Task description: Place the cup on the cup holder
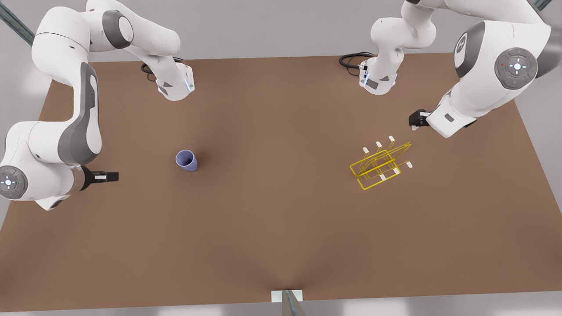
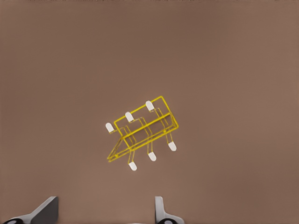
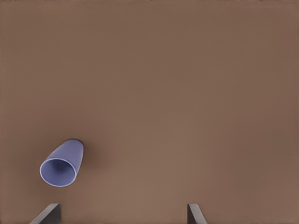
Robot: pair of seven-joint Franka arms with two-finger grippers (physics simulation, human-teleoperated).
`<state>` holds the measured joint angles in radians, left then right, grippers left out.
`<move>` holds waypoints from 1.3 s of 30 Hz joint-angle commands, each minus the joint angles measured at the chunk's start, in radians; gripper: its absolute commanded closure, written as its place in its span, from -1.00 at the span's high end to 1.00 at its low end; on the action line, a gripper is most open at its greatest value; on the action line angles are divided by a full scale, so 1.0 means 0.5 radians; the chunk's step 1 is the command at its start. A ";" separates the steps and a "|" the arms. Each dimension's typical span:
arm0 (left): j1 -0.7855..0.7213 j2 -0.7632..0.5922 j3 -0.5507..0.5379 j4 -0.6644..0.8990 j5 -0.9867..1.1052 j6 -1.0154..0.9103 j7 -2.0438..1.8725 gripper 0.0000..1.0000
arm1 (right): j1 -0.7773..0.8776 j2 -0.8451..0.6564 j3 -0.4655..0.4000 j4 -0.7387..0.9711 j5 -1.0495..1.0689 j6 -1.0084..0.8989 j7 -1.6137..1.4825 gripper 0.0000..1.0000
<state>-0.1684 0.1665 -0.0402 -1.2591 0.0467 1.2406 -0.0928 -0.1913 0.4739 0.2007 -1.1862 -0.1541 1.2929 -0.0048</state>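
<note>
brown tabletop (image 1: 272, 228) spreads across the whole scene under 2 white franka arms, with grey surroundings beyond its edges.

the cup (image 1: 186, 160), a small lavender-blue tapered tumbler with no handle, stands upright with its mouth open upward on the front view's left half of the table. nothing touches it. in the right wrist view the cup (image 3: 61, 163) sits on the bare wood, off to 1 side of the fingertips.

the cup holder (image 1: 381, 164), a yellow thin-wire rack with a rectangular frame and 6 white-tipped prongs, rests on the front view's right half, well apart from the cup. in the left wrist view the cup holder (image 2: 142, 132) lies near the middle of the picture, with 3 prongs pointing to each side.

the right gripper (image 1: 109, 176) hangs at the front view's left, beside the cup but apart from it. its fingers (image 3: 46, 213) are spread wide and grasp nothing.

the left gripper (image 1: 415, 122) hangs at the front view's right, near the rack and above it, not touching the wire. its fingers (image 2: 44, 211) are likewise parted and empty.
</note>
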 commanded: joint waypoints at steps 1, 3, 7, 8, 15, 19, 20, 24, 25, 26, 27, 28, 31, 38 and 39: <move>0.002 -0.005 -0.002 -0.004 0.005 0.065 -0.008 1.00 | 0.008 -0.003 0.001 0.001 0.002 0.031 0.000 1.00; 0.002 -0.005 -0.015 -0.004 0.005 0.065 -0.008 1.00 | 0.121 0.000 0.004 -0.036 -0.026 0.025 0.031 1.00; 0.002 -0.002 -0.015 -0.004 0.008 0.062 -0.008 1.00 | 0.456 0.095 0.016 -0.061 -0.030 -0.073 0.068 1.00; 0.005 -0.002 -0.015 -0.004 0.005 0.062 -0.008 1.00 | 0.521 0.092 0.013 -0.134 0.041 0.067 0.099 1.00; 0.005 0.004 -0.015 -0.004 0.008 0.062 -0.008 1.00 | 0.349 -0.408 0.019 -1.560 0.268 1.550 0.105 1.00; 0.005 0.004 -0.015 -0.004 0.008 0.062 -0.005 1.00 | 0.343 -0.481 0.022 -1.775 0.296 1.835 0.105 1.00; 0.005 0.004 -0.015 -0.004 0.008 0.059 -0.005 1.00 | 0.337 -0.481 0.028 -1.779 0.296 1.838 0.105 1.00; 0.005 0.004 -0.015 -0.004 0.008 0.059 -0.005 1.00 | 0.330 -0.521 0.031 -1.825 0.299 1.854 0.105 1.00; 0.005 0.004 -0.015 -0.004 0.008 0.059 -0.005 1.00 | 0.330 -0.530 0.031 -1.825 0.317 1.854 0.105 1.00; 0.005 0.004 -0.015 -0.004 0.008 0.056 -0.005 1.00 | 0.331 -0.540 0.071 -1.843 0.348 1.854 0.105 1.00; 0.005 0.004 -0.015 -0.004 0.008 0.059 -0.005 1.00 | 0.327 -0.576 0.126 -1.880 0.367 1.854 0.193 1.00; 0.005 0.004 -0.015 -0.007 0.008 0.059 -0.008 1.00 | 0.327 -0.644 0.197 -1.962 0.367 1.881 0.282 1.00; 0.005 0.004 -0.015 -0.004 0.008 0.059 -0.005 1.00 | 0.327 -0.782 0.405 -2.122 0.367 1.949 0.555 1.00; 0.005 0.014 -0.015 -0.004 0.008 0.062 -0.005 1.00 | 0.254 -0.862 0.470 -2.322 0.382 1.964 0.614 1.00; 0.005 0.014 -0.015 -0.004 0.008 0.062 -0.005 1.00 | 0.229 -0.886 0.467 -2.346 0.382 1.958 0.614 1.00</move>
<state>-0.1657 0.1739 -0.0474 -1.2614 0.0501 1.2711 -0.0956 -0.0193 0.0388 0.4331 -2.3479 0.0336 2.2545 0.1599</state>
